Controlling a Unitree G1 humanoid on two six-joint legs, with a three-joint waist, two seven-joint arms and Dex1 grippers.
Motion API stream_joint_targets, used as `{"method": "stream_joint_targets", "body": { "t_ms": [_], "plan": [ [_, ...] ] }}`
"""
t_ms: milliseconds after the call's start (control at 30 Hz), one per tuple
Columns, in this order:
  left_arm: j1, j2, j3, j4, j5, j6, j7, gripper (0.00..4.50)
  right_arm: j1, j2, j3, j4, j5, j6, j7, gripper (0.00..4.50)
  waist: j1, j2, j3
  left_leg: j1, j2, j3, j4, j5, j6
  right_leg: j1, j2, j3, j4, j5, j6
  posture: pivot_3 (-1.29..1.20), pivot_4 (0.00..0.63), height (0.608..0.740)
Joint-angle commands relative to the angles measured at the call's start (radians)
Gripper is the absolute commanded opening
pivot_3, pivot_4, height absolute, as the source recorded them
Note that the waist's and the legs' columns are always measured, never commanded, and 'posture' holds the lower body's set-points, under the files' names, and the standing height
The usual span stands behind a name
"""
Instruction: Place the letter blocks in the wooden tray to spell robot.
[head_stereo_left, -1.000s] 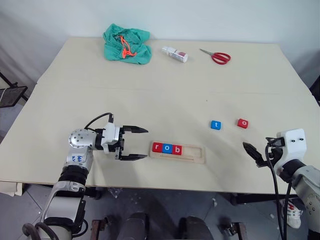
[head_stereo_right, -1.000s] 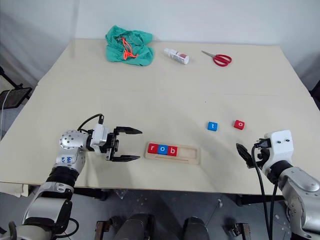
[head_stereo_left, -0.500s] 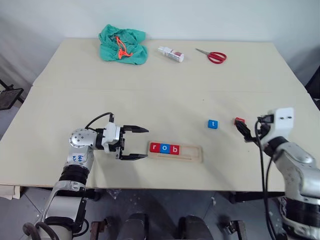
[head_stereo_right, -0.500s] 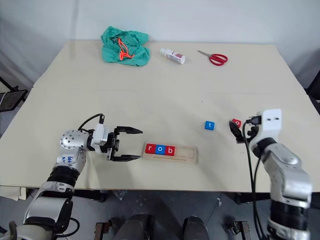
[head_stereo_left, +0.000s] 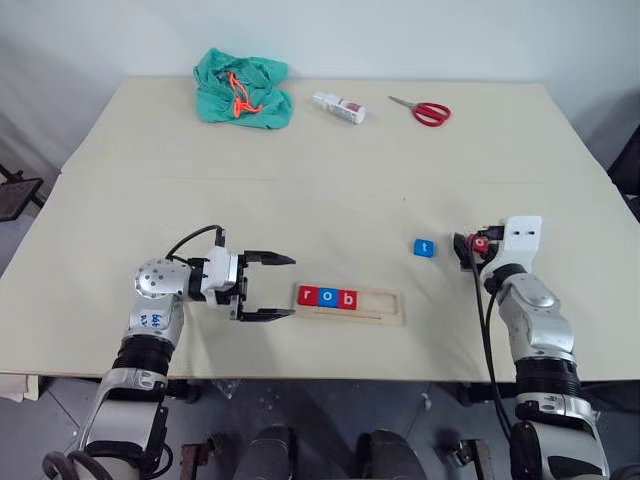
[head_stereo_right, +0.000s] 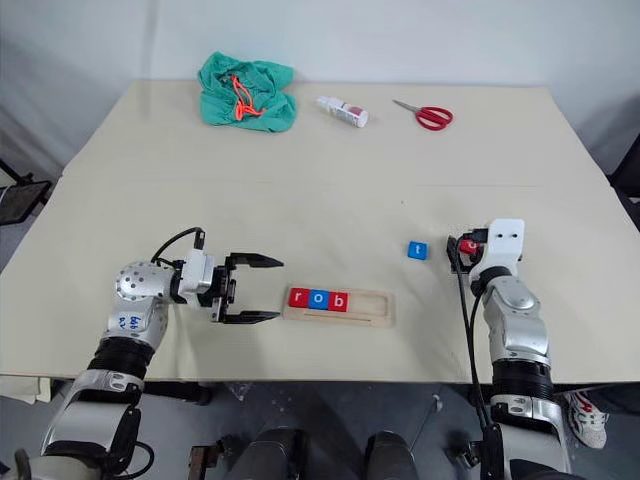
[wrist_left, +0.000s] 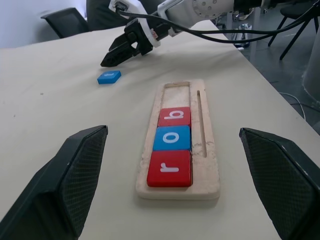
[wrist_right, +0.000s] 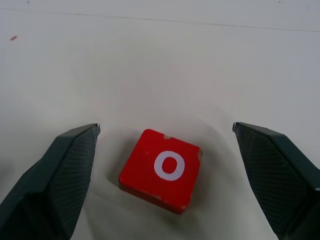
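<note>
The wooden tray (head_stereo_left: 385, 304) lies near the table's front edge. A red r (head_stereo_left: 308, 295), a blue o (head_stereo_left: 327, 297) and a red b (wrist_left: 174, 116) fill its left end, and the right part of the groove is bare. A blue t block (head_stereo_left: 424, 247) lies flat on the table, beyond the tray's right end. Right of it, a red o block (wrist_right: 161, 170) rests on the table between the fingers of my open right gripper (head_stereo_left: 468, 249), which do not touch it. My left gripper (head_stereo_left: 291, 286) stands open just left of the tray, holding nothing.
At the far edge of the table lie a crumpled green cloth (head_stereo_left: 241, 88), a small white bottle (head_stereo_left: 339, 107) and red scissors (head_stereo_left: 422, 110). Bare tabletop stretches between them and the tray.
My right arm has reached forward from the table's front right edge to the red o block, which now sits between its open fingers. The left gripper has stayed in place.
</note>
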Motion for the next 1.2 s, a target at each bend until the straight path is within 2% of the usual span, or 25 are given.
{"method": "stream_joint_targets", "body": {
  "t_ms": [33, 300, 400, 633, 800, 933, 1200],
  "plan": [
    [0.008, 0.01, 0.015, -0.046, -0.014, 0.003, 0.011, 4.5, 0.026, 0.013, 0.004, -0.047, -0.001, -0.007, -0.016, 4.46, 0.0, 0.0, 0.0, 0.0, 0.0, 0.0, 0.0, 0.0, 0.0, 0.0, 0.0, 0.0, 0.0, 0.0, 0.0, 0.0, 0.15, 0.74],
    [0.007, 0.005, 0.012, -0.046, -0.012, 0.001, 0.019, 4.5, 0.084, 0.079, 0.019, -0.117, -0.005, 0.042, -0.076, 4.46, -0.007, 0.0, 0.0, 0.001, 0.0, -0.001, 0.0, 0.0, 0.0, 0.0, 0.0, 0.0, 0.001, 0.0, 0.0, 0.0, 0.15, 0.74],
    [0.005, 0.005, 0.011, -0.043, -0.011, -0.001, 0.018, 4.5, 0.106, 0.111, 0.029, -0.153, -0.004, 0.053, -0.093, 3.83, -0.011, 0.0, 0.0, 0.001, 0.0, -0.001, 0.0, 0.0, 0.0, 0.0, 0.0, 0.0, 0.003, 0.0, 0.0, 0.0, 0.15, 0.74],
    [-0.004, 0.004, 0.012, -0.033, -0.01, -0.005, 0.019, 4.5, 0.108, 0.114, 0.029, -0.173, -0.001, 0.067, -0.102, 1.48, -0.01, 0.0, 0.0, 0.002, 0.0, -0.001, 0.0, 0.0, 0.0, 0.0, 0.0, 0.001, 0.003, 0.0, 0.0, 0.0, 0.15, 0.74],
    [-0.007, 0.002, 0.011, -0.029, -0.008, -0.007, 0.021, 4.5, 0.105, 0.097, 0.024, -0.175, 0.0, 0.075, -0.095, 1.45, -0.01, 0.0, 0.0, 0.002, 0.0, -0.001, 0.0, 0.0, 0.0, 0.0, 0.0, 0.001, 0.003, 0.0, 0.0, 0.0, 0.15, 0.74],
    [-0.005, 0.0, 0.01, -0.029, -0.008, -0.008, 0.023, 4.5, 0.147, 0.061, 0.015, -0.284, 0.018, 0.114, -0.06, 1.45, -0.006, 0.0, 0.0, 0.002, 0.0, -0.001, 0.0, 0.0, 0.0, 0.0, 0.0, 0.001, 0.003, 0.0, 0.0, 0.0, 0.15, 0.74],
    [-0.003, 0.001, 0.009, -0.022, -0.02, 0.003, -0.001, 4.5, 0.463, -0.01, -0.034, -0.844, 0.177, 0.397, 0.024, 1.45, 0.015, 0.0, 0.0, 0.001, 0.0, 0.0, -0.002, 0.0, 0.0, 0.0, 0.0, 0.001, 0.002, 0.0, 0.0, 0.0, 0.15, 0.74]
  ]
}}
